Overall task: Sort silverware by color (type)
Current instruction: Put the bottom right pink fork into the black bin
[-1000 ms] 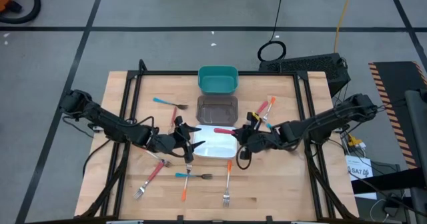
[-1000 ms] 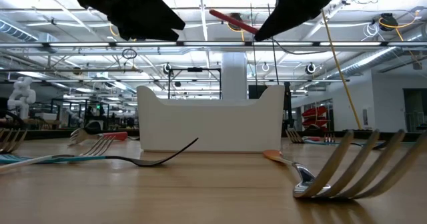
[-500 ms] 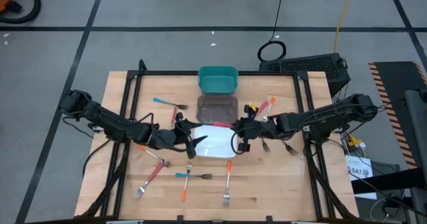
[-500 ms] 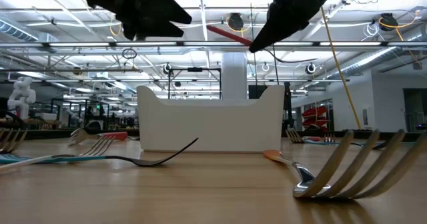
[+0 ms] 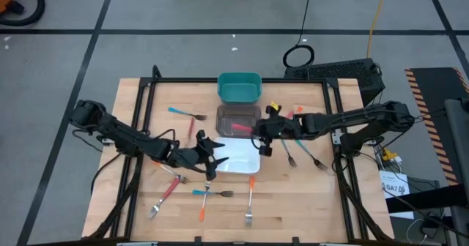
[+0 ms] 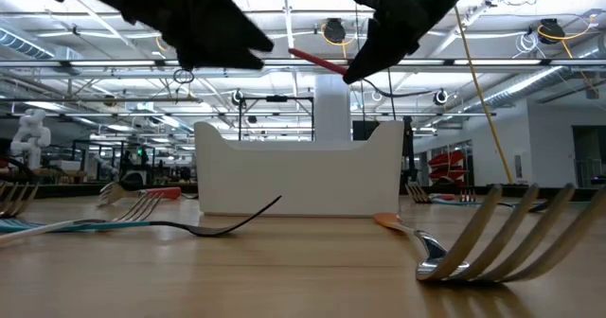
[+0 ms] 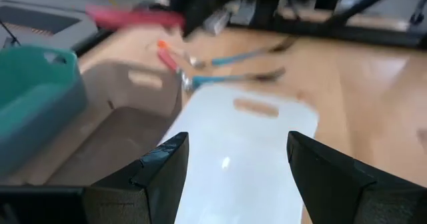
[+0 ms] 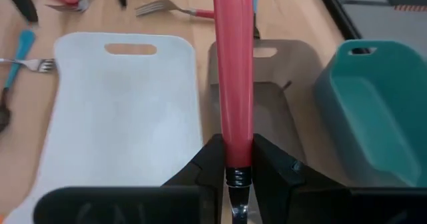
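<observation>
Your right pincer is clamped on the red plastic-handled fork. It hangs above the dark rectangular bin, its handle pointing across the bin towards the left arm's side. Your left pincer, spread and empty, waits beside the white bin.

We cannot see the head of the red fork; the right gripper hides it. The white bin runs off the picture's edge. Beyond the left gripper, far forks blur.
</observation>
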You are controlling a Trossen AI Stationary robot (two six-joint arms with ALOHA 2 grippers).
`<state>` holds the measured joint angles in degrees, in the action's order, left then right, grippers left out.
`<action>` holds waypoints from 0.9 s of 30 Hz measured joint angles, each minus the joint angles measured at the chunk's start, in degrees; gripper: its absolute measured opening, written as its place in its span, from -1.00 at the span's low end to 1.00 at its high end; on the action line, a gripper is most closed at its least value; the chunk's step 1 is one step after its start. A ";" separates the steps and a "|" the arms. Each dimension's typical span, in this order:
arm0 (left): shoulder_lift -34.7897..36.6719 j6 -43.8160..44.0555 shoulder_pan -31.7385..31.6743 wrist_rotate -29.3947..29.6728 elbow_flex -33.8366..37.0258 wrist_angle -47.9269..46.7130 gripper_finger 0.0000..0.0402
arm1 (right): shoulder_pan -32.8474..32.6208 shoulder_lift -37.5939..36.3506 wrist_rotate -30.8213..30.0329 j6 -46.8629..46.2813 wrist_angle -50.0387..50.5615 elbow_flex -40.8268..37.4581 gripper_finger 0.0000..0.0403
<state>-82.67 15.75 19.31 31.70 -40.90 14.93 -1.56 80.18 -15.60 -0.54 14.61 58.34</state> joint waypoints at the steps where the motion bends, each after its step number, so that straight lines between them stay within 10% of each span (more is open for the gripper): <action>1: -0.51 0.01 -0.05 -0.07 0.04 -0.15 0.26 | 0.43 0.00 0.01 0.85 -0.46 -0.01 -0.76; 27: -1.69 -8.60 -7.78 -6.31 -1.42 4.14 0.26 | 8.76 0.00 6.91 9.05 -4.53 0.01 -0.76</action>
<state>-84.36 7.15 11.52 25.39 -42.32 19.07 7.20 80.18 -8.69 8.51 10.07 58.35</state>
